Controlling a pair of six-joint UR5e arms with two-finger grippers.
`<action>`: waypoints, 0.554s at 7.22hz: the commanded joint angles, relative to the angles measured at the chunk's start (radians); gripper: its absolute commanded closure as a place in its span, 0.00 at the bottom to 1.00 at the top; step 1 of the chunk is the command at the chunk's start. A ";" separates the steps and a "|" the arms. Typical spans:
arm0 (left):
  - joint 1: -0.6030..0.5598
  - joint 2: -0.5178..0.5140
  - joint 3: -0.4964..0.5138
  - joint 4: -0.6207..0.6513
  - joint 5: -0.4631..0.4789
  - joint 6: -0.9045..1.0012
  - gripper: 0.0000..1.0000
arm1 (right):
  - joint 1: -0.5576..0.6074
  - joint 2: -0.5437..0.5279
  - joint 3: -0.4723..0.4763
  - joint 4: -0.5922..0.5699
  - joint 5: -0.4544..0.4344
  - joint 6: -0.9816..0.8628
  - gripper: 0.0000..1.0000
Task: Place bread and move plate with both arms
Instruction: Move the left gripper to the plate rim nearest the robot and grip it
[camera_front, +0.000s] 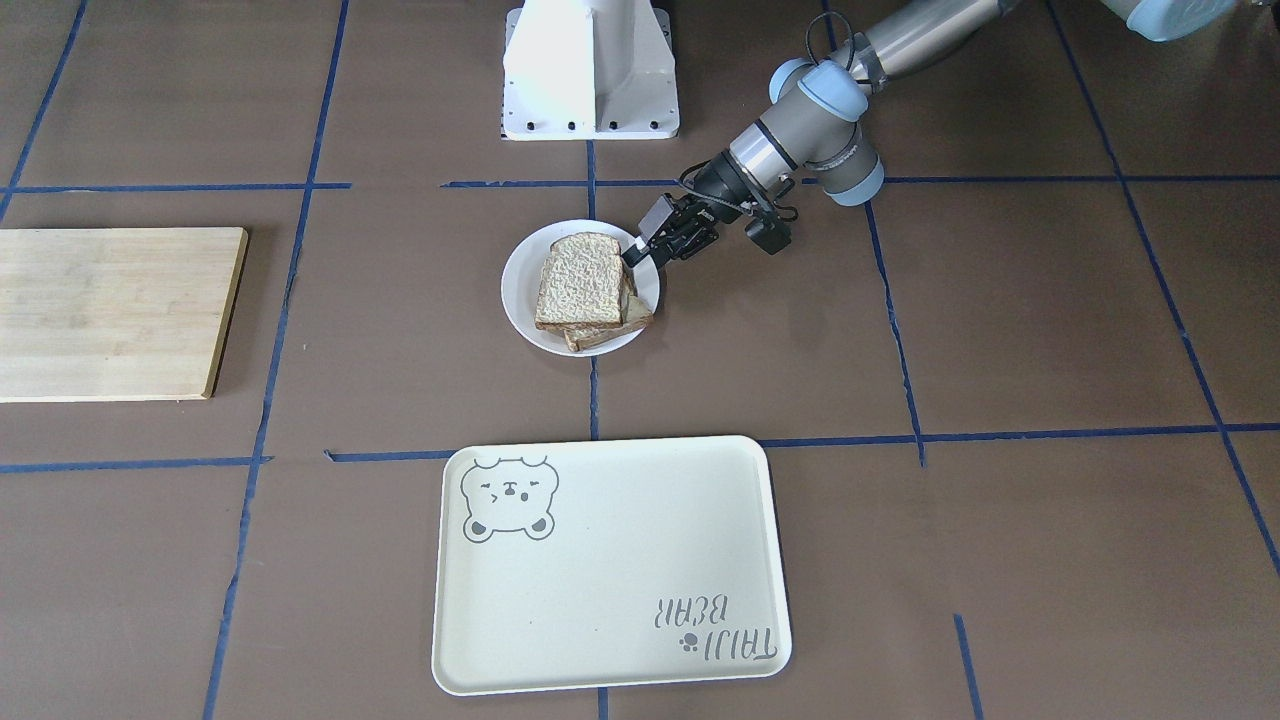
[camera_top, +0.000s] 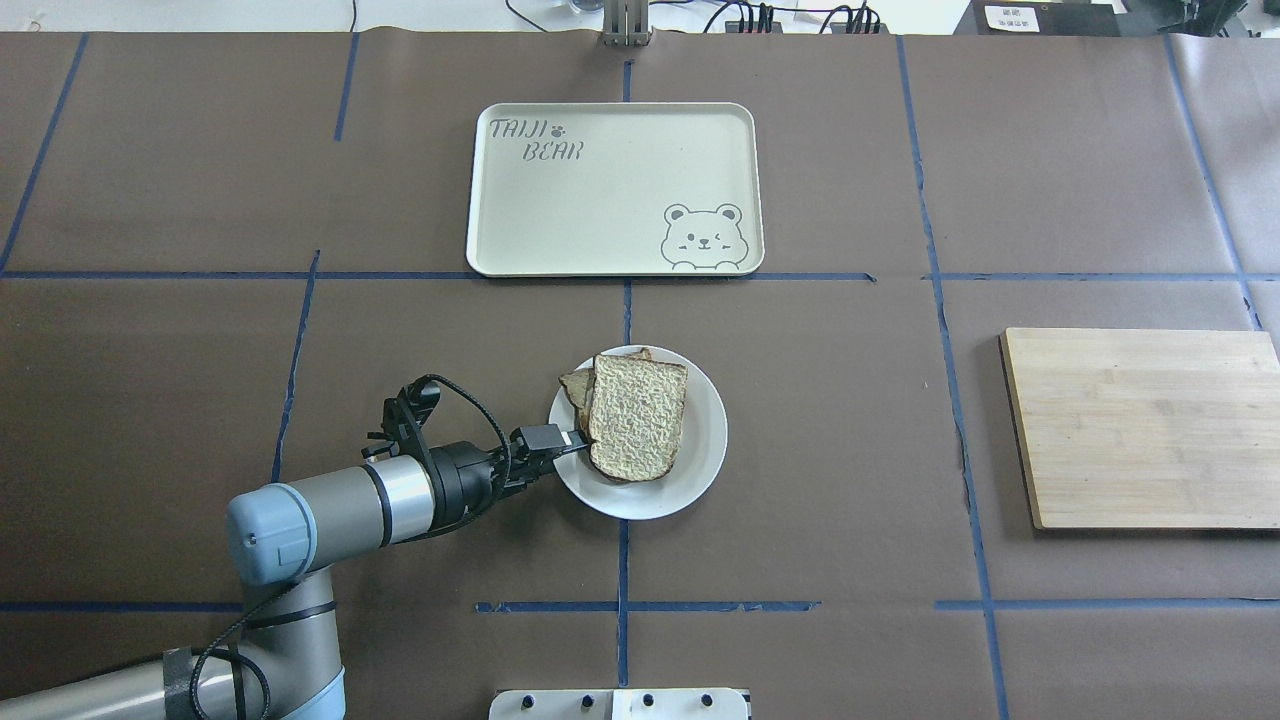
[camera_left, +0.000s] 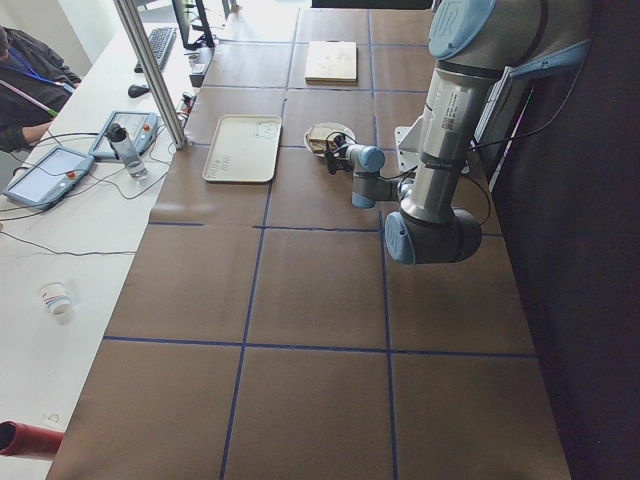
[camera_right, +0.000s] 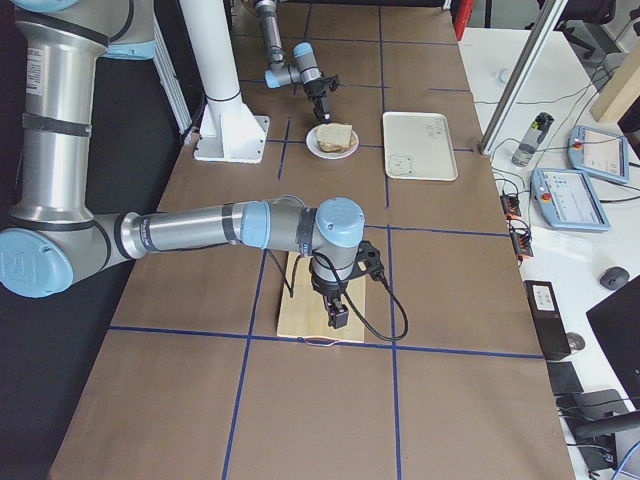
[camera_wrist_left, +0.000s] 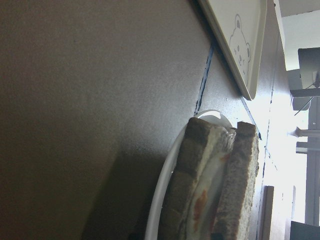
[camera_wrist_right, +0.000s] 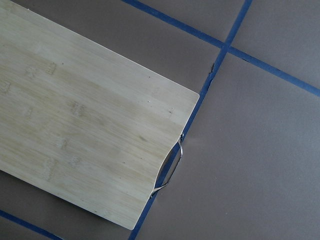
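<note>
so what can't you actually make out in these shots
The left end effector: in the overhead view its tips sit at the plate rim beside the top bread slice; open or shut is unclear.
The right end effector: shows only in the exterior right view, small, above the cutting board; state unreadable.
The filling: covered by the top slice from above, a blurred white and reddish layer in the left wrist view.
</note>
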 joint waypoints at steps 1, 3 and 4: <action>0.002 -0.002 0.007 0.000 0.000 0.000 0.51 | 0.001 0.000 -0.001 0.000 0.000 0.000 0.00; 0.017 -0.008 0.013 0.000 0.000 0.000 0.62 | 0.001 0.002 -0.003 0.000 -0.002 0.000 0.00; 0.020 -0.008 0.013 0.000 0.000 0.000 0.65 | 0.001 0.002 -0.003 -0.001 -0.002 0.000 0.00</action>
